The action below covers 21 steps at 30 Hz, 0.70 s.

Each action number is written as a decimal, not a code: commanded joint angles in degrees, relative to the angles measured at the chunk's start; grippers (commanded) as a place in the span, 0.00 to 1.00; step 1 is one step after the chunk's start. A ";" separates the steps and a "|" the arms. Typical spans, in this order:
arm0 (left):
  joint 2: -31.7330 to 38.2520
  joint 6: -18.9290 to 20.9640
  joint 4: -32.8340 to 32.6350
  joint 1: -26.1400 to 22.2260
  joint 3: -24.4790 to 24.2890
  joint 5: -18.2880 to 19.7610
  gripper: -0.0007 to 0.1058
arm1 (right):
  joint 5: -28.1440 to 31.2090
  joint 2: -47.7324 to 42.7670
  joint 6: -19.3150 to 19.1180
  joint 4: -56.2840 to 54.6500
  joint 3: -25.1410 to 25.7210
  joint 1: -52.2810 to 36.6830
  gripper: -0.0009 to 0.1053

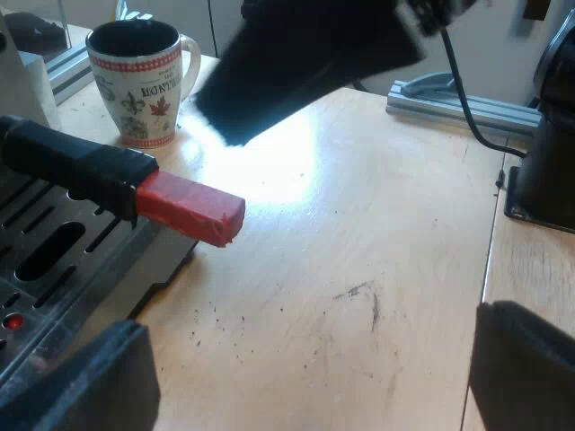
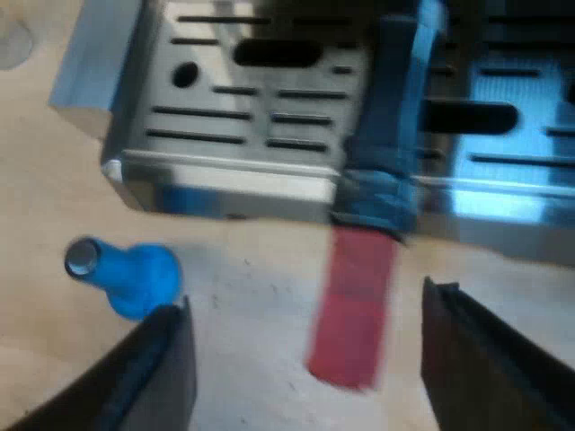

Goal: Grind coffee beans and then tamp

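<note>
- Two grippers of mine stand spread wide, and neither grasps anything.
- My right gripper (image 2: 310, 346) has one finger to each side of the red end (image 2: 353, 310) of the holder's handle, clear of it, with no contact.
- My left gripper (image 1: 305, 368) hangs over the bare table (image 1: 359, 269) near the red end (image 1: 189, 208), touching nothing.
- From the red end, the dark handle (image 1: 67, 162) runs back over the machine's slotted drip tray (image 2: 243, 117).
- The blue tamper (image 2: 130, 274) rests on the table near the red end, close by my right gripper's finger.
- The mug (image 1: 139, 81) stands upright beyond the red end.
- A dark blurred shape (image 1: 305, 54) hangs above the table past the red end; it is my right gripper.
</note>
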State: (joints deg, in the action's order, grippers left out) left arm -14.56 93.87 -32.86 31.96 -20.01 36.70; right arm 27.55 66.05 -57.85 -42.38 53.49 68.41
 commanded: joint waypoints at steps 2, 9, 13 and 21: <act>0.17 -0.31 0.17 0.29 -0.20 0.83 0.69 | -0.79 4.39 -1.01 0.27 1.00 -0.21 0.57; 0.17 -0.31 0.17 0.29 -0.20 0.83 0.69 | -0.83 8.26 -1.01 0.57 1.00 -1.67 0.57; 0.17 -0.31 0.17 0.29 -0.20 0.83 0.69 | -0.74 9.13 -1.01 1.39 1.00 -3.88 0.57; 0.17 -0.31 0.17 0.29 -0.20 0.83 0.69 | -2.21 10.49 -1.01 6.79 -2.66 -4.95 0.57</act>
State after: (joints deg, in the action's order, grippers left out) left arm -14.56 93.87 -32.86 31.96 -20.01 36.70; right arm 25.26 76.53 -58.20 -36.52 50.95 63.63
